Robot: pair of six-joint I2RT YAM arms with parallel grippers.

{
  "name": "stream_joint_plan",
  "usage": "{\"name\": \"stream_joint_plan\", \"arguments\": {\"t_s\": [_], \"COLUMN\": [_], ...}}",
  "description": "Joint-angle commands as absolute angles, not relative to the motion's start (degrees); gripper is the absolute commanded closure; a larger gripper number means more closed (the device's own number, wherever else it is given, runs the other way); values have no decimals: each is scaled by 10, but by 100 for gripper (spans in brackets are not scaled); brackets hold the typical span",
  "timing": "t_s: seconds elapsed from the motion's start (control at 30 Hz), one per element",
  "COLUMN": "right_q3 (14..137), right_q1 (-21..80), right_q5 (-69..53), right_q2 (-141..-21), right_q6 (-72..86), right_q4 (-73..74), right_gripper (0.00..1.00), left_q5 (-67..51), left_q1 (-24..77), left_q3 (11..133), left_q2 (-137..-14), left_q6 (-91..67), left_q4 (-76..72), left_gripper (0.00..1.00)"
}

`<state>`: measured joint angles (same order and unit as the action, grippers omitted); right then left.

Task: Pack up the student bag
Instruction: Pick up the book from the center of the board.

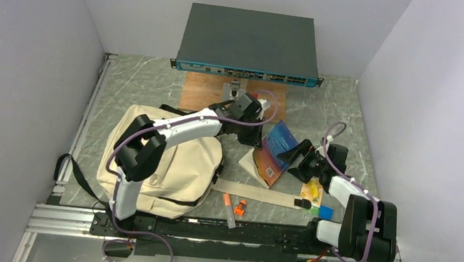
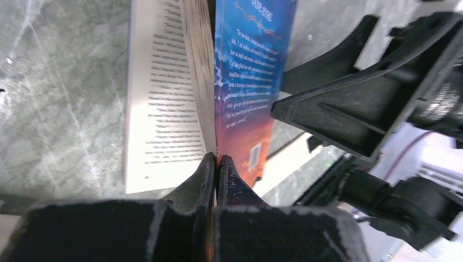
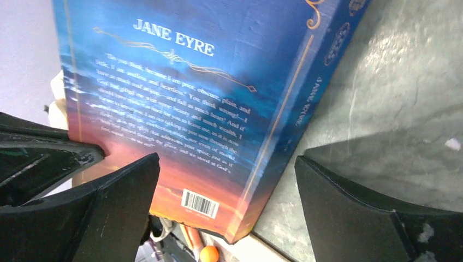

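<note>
The student bag [image 1: 170, 170], a beige backpack with black trim, lies flat at the left, and my left arm reaches across it. A paperback with a blue and orange cover, the book [image 1: 278, 147], stands tilted and partly open right of the bag. My left gripper [image 2: 217, 162] is shut on the edge of its back cover [image 2: 248, 82], with the white pages [image 2: 164, 98] fanned to the left. My right gripper [image 3: 227, 159] is open, and the book's lower spine corner [image 3: 240, 218] sits between its fingers without touching them.
A beige bag strap [image 1: 255, 192] runs along the table in front of the book. Orange pens [image 1: 231, 207] lie near the front rail. Small coloured items [image 1: 316, 198] sit by the right arm. A grey rack unit [image 1: 250, 42] and a wooden board [image 1: 202, 92] stand at the back.
</note>
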<state>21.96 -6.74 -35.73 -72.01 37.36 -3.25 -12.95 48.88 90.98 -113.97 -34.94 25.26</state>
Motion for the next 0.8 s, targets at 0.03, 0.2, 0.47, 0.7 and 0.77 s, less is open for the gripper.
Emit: {"name": "stream_joint_plan", "arguments": {"t_s": [0.03, 0.2, 0.47, 0.7, 0.77], "right_q3": [157, 116, 61, 38, 40], "right_q1": [-78, -81, -81, -75, -68], "right_q5": [-417, -433, -442, -440, -425], "right_q2": [-689, -679, -729, -827, -849], "right_q6": [465, 530, 648, 752, 759], "right_q4": [-140, -229, -454, -682, -714], "right_gripper": [2, 1, 5, 35, 50], "left_q5": [-223, -238, -254, -247, -231], "left_q1": [476, 471, 471, 471, 470], "left_q3": [890, 889, 877, 855, 830], "left_q2": [-1063, -1044, -1033, -1027, -1019], "left_q6": [-422, -445, -462, -460, -466], "left_q4": [169, 143, 124, 125, 115], "left_gripper": [100, 100, 100, 100, 100]}}
